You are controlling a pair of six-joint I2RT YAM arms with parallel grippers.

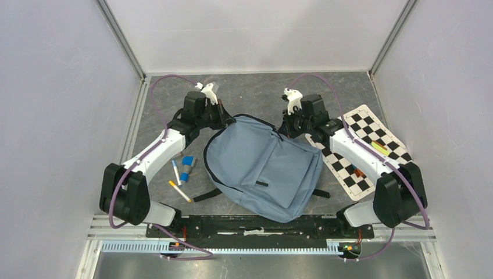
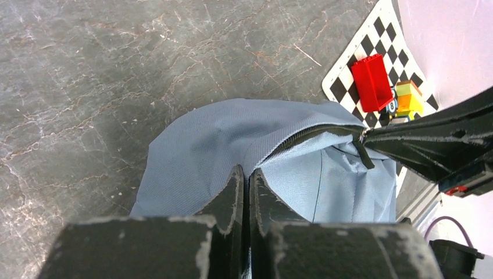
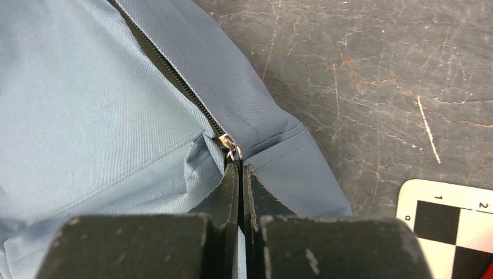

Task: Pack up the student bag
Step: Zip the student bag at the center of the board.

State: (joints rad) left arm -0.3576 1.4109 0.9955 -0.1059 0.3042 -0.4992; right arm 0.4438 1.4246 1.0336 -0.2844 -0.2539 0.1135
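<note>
Right wrist: right hand (image 3: 240,168) pinches zipper pull (image 3: 232,151) of student bag (image 3: 87,116).

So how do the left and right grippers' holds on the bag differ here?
The left gripper pinches plain fabric at the far-left corner of the student bag. The right gripper pinches the zipper pull midway along the far edge. Both are shut on the bag's far end.
</note>
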